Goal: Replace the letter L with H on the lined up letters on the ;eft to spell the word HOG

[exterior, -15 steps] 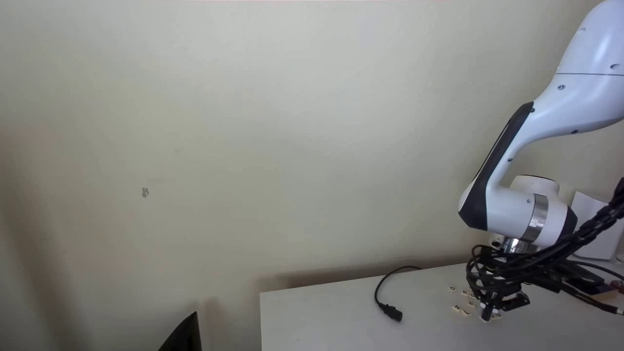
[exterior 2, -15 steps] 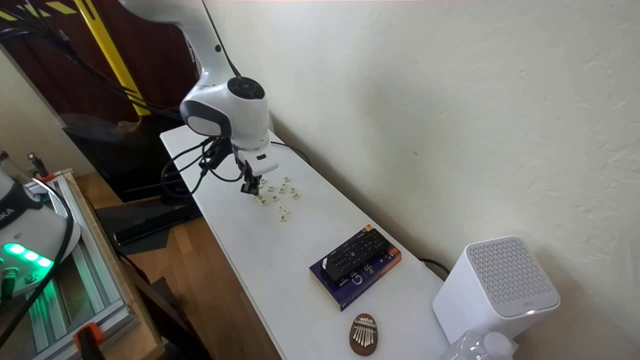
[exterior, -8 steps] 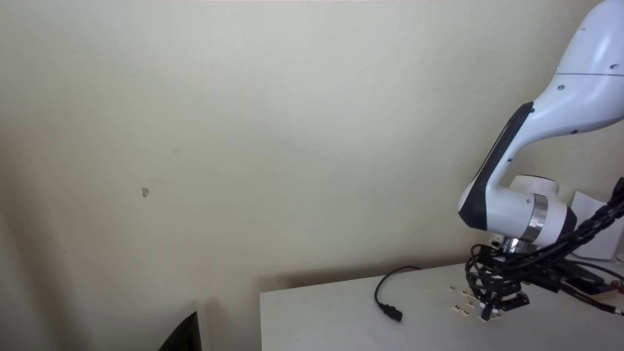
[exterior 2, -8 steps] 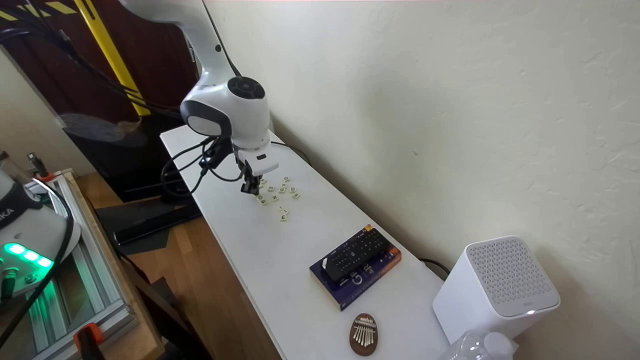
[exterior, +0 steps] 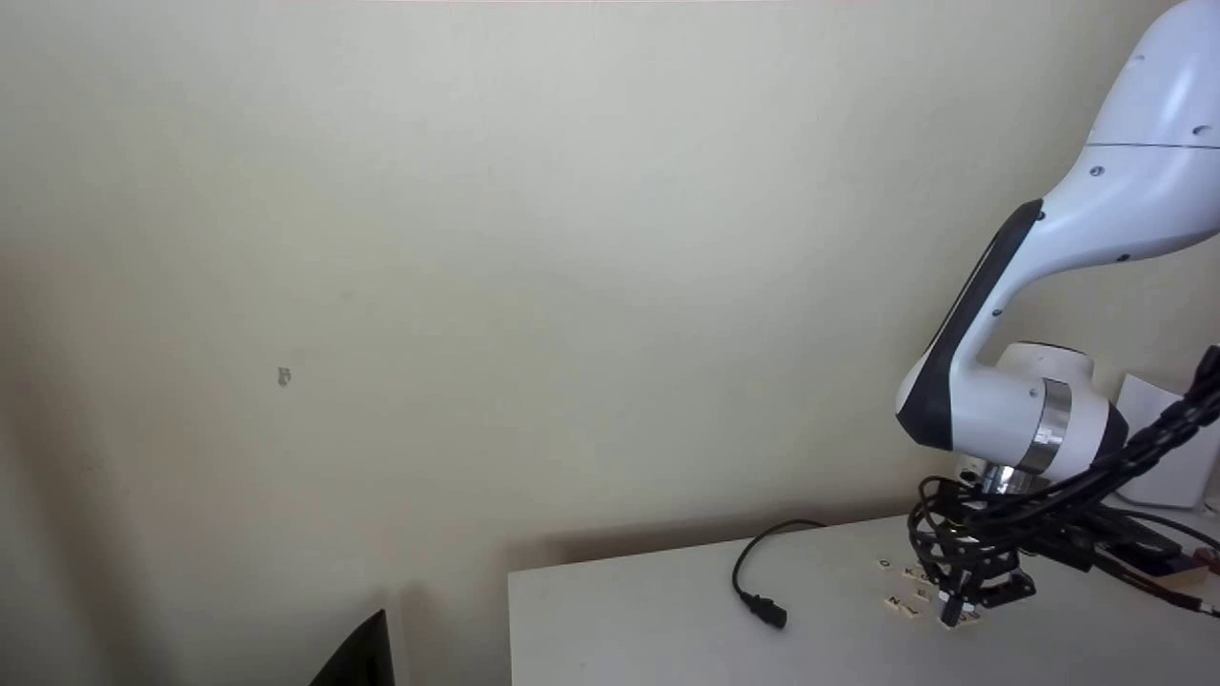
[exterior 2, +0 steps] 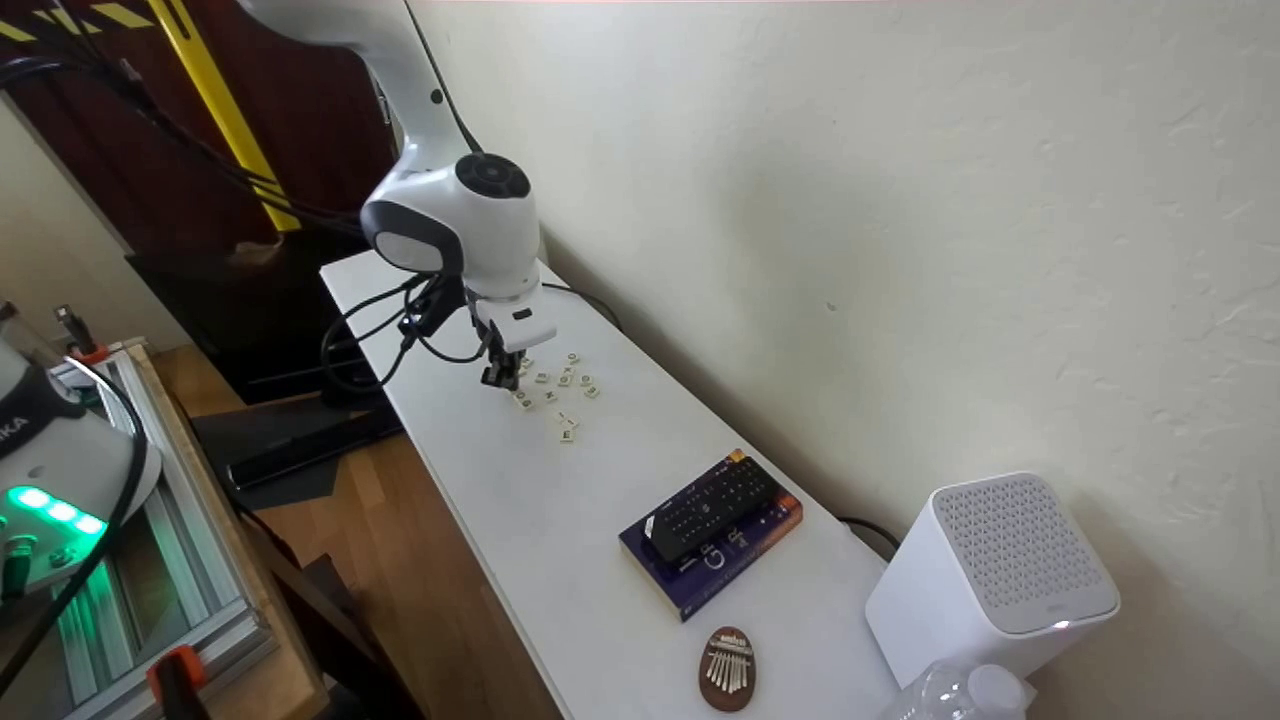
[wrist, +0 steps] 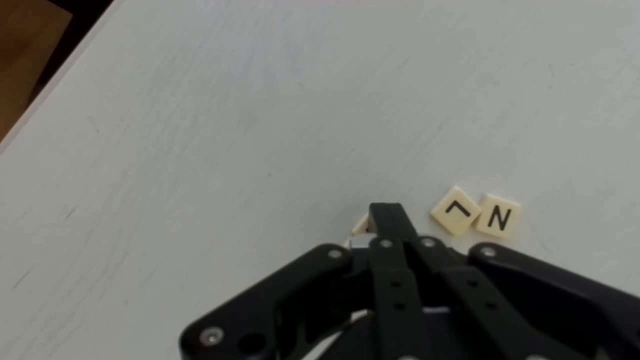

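Looping before the hand [exterior: 951, 610], fingers [wrist: 386, 220] set narrow, black cables [exterior: 1058, 507], letter tiles [wrist: 498, 217] near, remote [exterior 2: 712, 508] on book [exterior 2: 735, 570] well apart

A black keypad [exterior 2: 712, 508] lies on a blue book [exterior 2: 715, 562], near a thumb piano [exterior 2: 727, 669], white box [exterior 2: 985, 575] and clear bottle [exterior 2: 950, 694].
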Motion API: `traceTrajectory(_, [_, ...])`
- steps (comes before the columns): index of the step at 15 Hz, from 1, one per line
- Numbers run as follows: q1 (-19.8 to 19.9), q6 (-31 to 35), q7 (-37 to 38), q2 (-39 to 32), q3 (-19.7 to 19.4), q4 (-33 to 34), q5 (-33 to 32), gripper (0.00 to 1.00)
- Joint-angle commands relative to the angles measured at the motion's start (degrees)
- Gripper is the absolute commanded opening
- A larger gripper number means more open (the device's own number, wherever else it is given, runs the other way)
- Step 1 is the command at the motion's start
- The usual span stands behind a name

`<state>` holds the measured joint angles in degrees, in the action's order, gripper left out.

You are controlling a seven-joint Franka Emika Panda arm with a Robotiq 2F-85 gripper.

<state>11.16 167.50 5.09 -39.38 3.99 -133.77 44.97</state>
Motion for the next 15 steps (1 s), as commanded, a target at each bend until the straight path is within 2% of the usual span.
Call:
traceTrajectory(1, [0.4,0.9,0.5,-2.3,0.3,1.5,0.8,0.00])
traceTrajectory(15, [3.8,0.9,-1.4,2.0,2.4,-1.2,1.7,0.00])
